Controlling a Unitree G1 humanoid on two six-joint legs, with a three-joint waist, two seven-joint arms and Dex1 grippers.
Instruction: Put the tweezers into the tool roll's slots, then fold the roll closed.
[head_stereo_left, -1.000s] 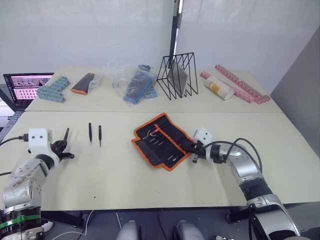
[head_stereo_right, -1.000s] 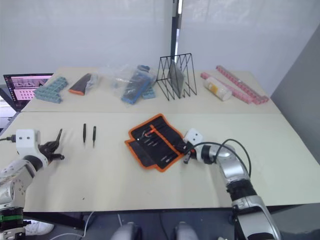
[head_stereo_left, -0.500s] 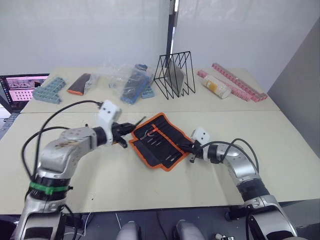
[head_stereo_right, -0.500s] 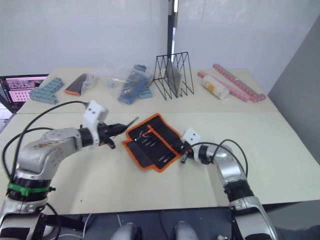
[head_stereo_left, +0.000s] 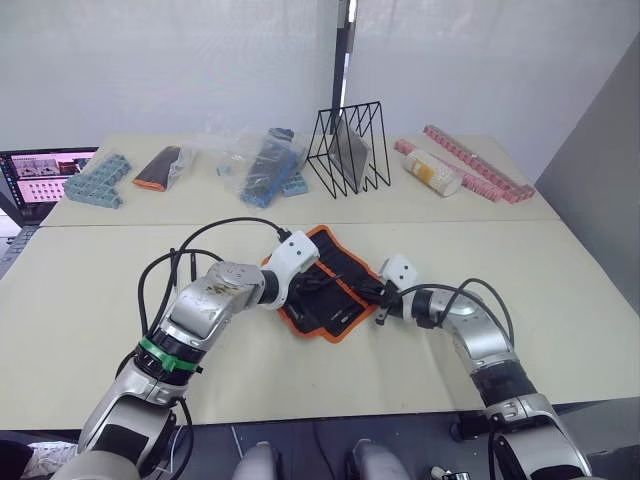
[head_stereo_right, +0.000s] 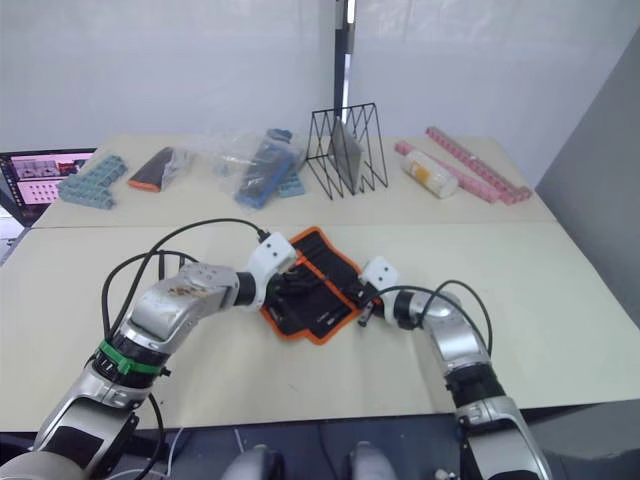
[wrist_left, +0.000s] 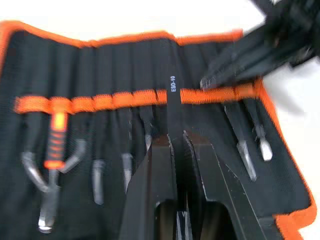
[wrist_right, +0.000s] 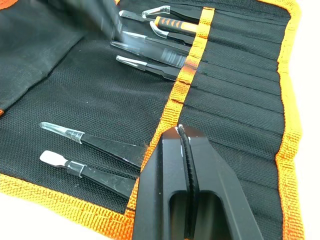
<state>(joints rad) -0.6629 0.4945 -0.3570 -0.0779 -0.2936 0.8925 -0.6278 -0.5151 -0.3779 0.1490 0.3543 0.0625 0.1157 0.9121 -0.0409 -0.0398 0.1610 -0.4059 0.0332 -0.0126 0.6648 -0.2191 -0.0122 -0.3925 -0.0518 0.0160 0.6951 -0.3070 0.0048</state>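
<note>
- Tweezers (wrist_left: 172, 107) (marked "ESD-10") are sitting pinched in the left gripper (wrist_left: 176, 139), over the roll (wrist_left: 90, 75).
- Right gripper (wrist_right: 184, 134) is pressing closed on the roll's orange band (wrist_right: 192, 62).

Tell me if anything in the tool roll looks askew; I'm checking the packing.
Nothing stands out. The tool roll lies open and flat, its seated tools parallel under the orange band. The left gripper holds one tweezers lined up with a slot.
</note>
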